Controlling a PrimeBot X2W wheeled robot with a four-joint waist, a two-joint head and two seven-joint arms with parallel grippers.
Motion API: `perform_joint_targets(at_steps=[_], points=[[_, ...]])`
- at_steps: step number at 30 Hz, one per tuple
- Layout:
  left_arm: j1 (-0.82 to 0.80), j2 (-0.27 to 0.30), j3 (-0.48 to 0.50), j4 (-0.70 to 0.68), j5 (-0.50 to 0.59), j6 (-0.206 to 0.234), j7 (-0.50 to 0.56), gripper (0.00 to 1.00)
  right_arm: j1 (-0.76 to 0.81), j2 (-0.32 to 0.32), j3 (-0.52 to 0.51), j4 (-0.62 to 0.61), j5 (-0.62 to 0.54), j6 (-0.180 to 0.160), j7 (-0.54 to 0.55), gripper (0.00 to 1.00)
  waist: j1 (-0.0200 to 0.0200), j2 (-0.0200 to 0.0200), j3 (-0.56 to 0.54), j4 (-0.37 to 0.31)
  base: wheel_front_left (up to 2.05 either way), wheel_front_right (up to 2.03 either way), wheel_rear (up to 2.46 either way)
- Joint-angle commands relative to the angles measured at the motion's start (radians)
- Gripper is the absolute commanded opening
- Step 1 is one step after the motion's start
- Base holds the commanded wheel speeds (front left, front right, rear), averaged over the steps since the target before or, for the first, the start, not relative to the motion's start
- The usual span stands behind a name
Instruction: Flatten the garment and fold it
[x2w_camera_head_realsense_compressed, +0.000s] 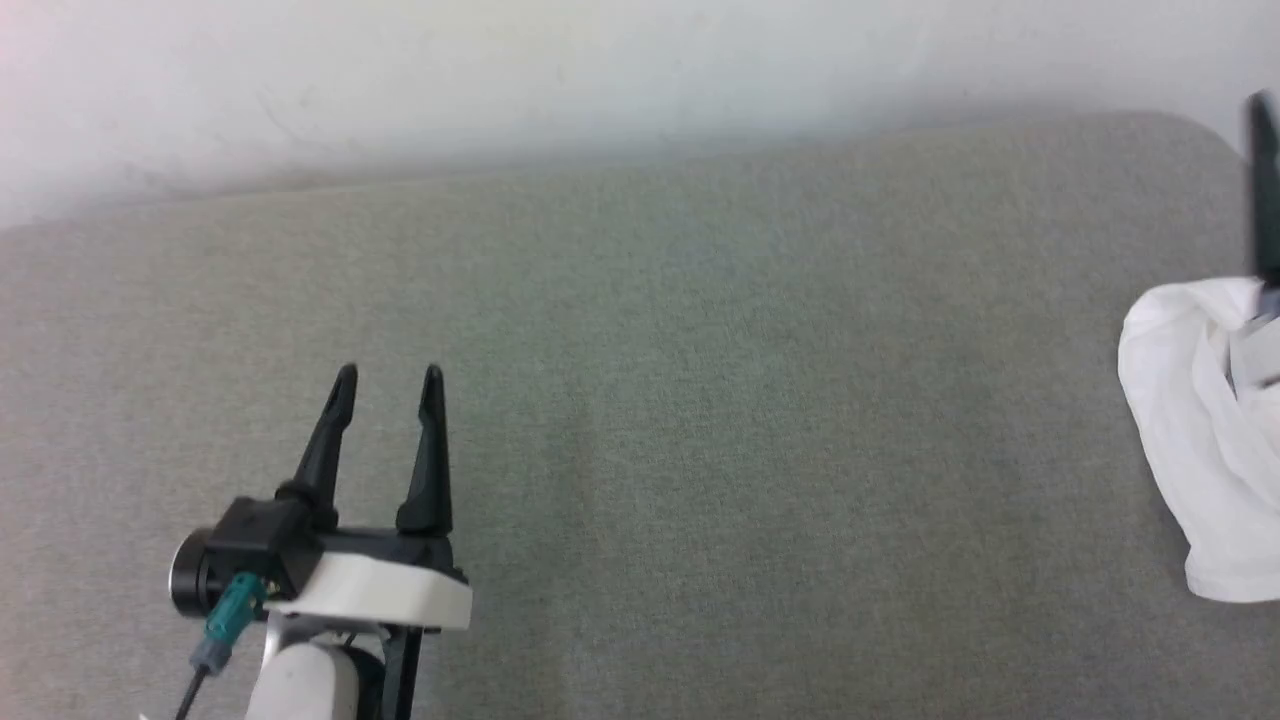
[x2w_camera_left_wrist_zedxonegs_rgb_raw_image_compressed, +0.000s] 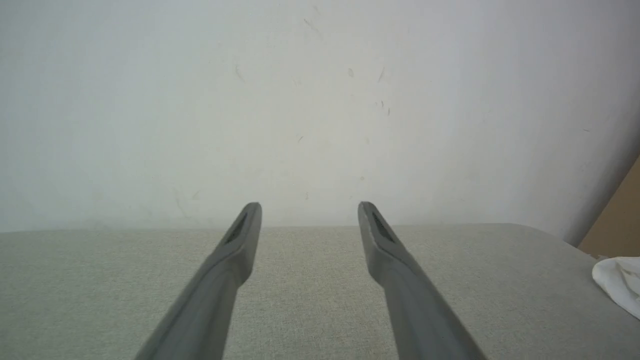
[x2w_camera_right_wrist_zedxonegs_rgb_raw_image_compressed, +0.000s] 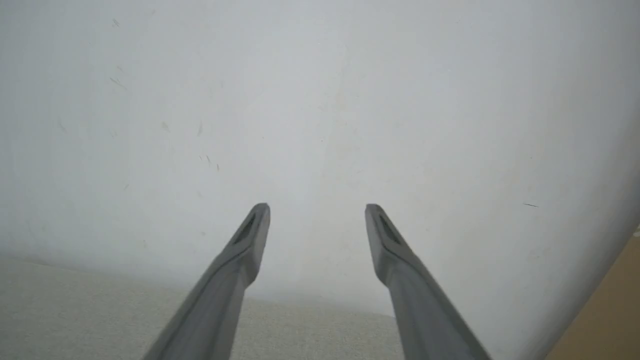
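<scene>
The garment (x2w_camera_head_realsense_compressed: 1205, 450) is a white crumpled heap at the right edge of the head view, lying on the grey fabric surface (x2w_camera_head_realsense_compressed: 700, 400); its corner also peeks in at the right of the left wrist view as the garment (x2w_camera_left_wrist_zedxonegs_rgb_raw_image_compressed: 620, 282). My left gripper (x2w_camera_head_realsense_compressed: 388, 385) hovers open over the surface at the lower left, far from the cloth, fingers spread with nothing between them, and shows likewise as the left gripper (x2w_camera_left_wrist_zedxonegs_rgb_raw_image_compressed: 309, 212). One dark finger (x2w_camera_head_realsense_compressed: 1264, 185) of the right arm rises above the garment at the far right edge. The right gripper (x2w_camera_right_wrist_zedxonegs_rgb_raw_image_compressed: 317, 215) stands open and empty, facing the wall.
A white wall (x2w_camera_head_realsense_compressed: 600, 70) runs along the far edge of the grey surface. A tan floor or board (x2w_camera_left_wrist_zedxonegs_rgb_raw_image_compressed: 617, 220) lies beyond the surface's rounded right corner.
</scene>
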Motion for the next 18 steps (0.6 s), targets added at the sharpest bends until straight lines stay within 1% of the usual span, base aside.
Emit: perform_joint_targets(at_steps=[1, 6, 8, 11, 14, 18], points=[[0.014, -0.002, 0.005, -0.001, 0.013, 0.009, -0.005, 1.0, 0.023, 0.024, -0.006, -0.018, 0.003, -0.002, -0.007, 1.0, 0.0002, 0.0, -0.044, 0.025, 0.0, 0.0, 0.0], [0.046, -0.003, 0.014, -0.007, 0.018, 0.042, -0.005, 1.0, 0.147, 0.166, -0.039, -0.125, -0.031, -0.002, -0.025, 1.0, 0.0002, 0.0, -0.072, 0.053, 0.0, 0.0, 0.0], [0.062, -0.003, 0.016, -0.005, 0.014, 0.051, -0.005, 1.0, 0.2, 0.227, -0.045, -0.15, -0.047, -0.002, -0.033, 1.0, 0.0002, 0.0, -0.078, 0.06, 0.0, 0.0, 0.0], [0.081, -0.004, 0.01, 0.005, 0.01, 0.054, -0.005, 1.0, 0.277, 0.308, -0.045, -0.168, -0.071, -0.002, -0.05, 1.0, 0.0002, 0.0, -0.087, 0.072, 0.0, 0.0, 0.0], [0.095, -0.004, 0.004, 0.018, 0.003, 0.057, -0.005, 1.0, 0.341, 0.348, -0.038, -0.156, -0.093, -0.002, -0.071, 1.0, 0.0002, 0.0, -0.095, 0.083, 0.0, 0.0, 0.0], [0.105, -0.004, -0.001, 0.045, -0.002, 0.072, -0.005, 1.0, 0.406, 0.372, -0.029, -0.131, -0.116, -0.002, -0.097, 1.0, 0.0002, 0.0, -0.102, 0.095, 0.0, 0.0, 0.0]])
